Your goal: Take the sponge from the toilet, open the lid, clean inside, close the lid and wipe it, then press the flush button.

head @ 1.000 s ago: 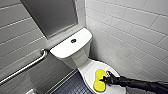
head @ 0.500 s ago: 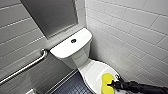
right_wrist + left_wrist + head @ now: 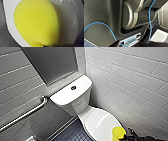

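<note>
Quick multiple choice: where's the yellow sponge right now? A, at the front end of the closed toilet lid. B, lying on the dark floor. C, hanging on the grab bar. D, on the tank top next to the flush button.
A: the head view shows the sponge at the front end of the closed lid, well away from the flush button on the tank top.

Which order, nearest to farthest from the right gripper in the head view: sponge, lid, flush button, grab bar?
From the right gripper:
1. sponge, at its tip.
2. lid, under the sponge.
3. flush button, on the tank top behind.
4. grab bar, on the left wall.
</note>
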{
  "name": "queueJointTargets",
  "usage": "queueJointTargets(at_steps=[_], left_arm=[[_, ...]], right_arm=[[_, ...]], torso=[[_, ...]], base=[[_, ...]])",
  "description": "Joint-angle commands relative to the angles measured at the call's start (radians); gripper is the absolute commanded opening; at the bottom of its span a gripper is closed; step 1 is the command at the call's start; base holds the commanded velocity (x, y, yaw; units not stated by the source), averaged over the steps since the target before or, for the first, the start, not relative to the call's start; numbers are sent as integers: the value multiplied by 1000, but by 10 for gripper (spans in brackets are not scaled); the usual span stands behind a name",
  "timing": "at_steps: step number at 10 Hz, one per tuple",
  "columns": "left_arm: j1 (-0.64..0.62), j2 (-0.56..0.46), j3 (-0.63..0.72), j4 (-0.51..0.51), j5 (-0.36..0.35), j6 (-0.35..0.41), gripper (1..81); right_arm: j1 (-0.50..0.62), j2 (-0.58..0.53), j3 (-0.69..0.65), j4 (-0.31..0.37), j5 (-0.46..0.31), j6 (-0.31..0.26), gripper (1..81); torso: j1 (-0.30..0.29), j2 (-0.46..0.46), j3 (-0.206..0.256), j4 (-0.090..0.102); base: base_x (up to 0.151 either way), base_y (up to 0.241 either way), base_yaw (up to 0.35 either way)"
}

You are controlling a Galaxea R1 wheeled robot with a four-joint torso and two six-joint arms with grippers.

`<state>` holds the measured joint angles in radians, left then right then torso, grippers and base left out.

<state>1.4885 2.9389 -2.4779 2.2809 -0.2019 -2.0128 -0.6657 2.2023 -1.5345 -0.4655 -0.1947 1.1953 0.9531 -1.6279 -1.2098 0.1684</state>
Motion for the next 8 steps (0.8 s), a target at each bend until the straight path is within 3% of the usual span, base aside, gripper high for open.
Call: queueJointTargets(at_steps=[1, 8], left_arm=[[28, -12, 5, 14, 13, 14, 811], [28, -13, 8, 14, 13, 14, 811]], right_arm=[[-74, -144, 87, -5, 16, 29, 10], [-486, -211, -67, -5, 391, 18, 10]], torso=[[0, 0, 0, 0], [0, 0, 0, 0]], base=[[0, 0, 0], [0, 0, 0]])
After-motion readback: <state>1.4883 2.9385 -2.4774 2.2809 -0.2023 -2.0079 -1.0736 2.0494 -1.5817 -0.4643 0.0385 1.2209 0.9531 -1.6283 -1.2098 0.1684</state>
